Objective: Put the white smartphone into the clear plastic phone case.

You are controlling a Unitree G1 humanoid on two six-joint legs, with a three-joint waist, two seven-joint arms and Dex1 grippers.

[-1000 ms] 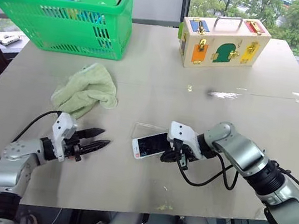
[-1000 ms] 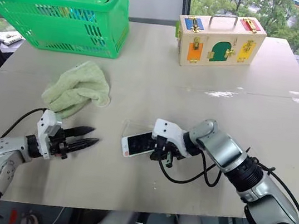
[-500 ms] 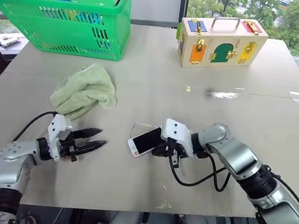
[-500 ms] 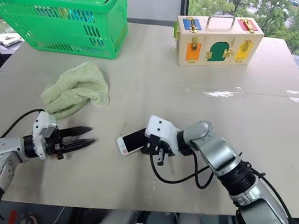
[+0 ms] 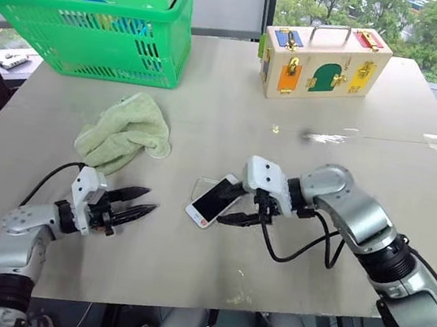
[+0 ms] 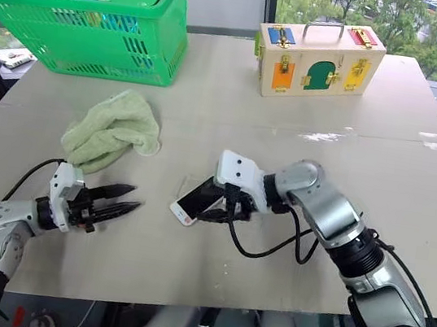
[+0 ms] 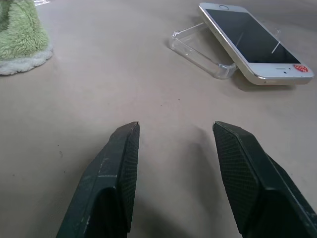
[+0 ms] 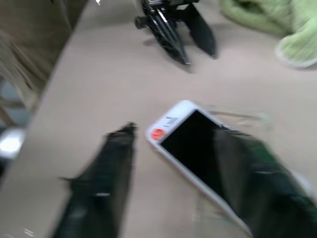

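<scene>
The white smartphone (image 5: 214,201) lies screen up near the table's middle, slanted across the clear plastic phone case (image 7: 198,49), with one long edge propped on the case's raised rim. A red dot marks the phone's end (image 8: 157,134). My right gripper (image 5: 233,206) hovers just over the phone from the right. It is open, its black fingers (image 8: 106,168) spread to either side and gripping nothing. My left gripper (image 5: 151,201) rests low over the table to the phone's left, open and empty, pointing at the phone and case.
A crumpled green towel (image 5: 124,133) lies behind my left gripper. A green basket (image 5: 120,50) holding items stands at the back left. A wooden latch box (image 5: 324,60) sits at the back right. The table's front edge runs close below both arms.
My right gripper has opened and lifted a little. The phone has swung round and now lies across the case. My left gripper has stayed put.
</scene>
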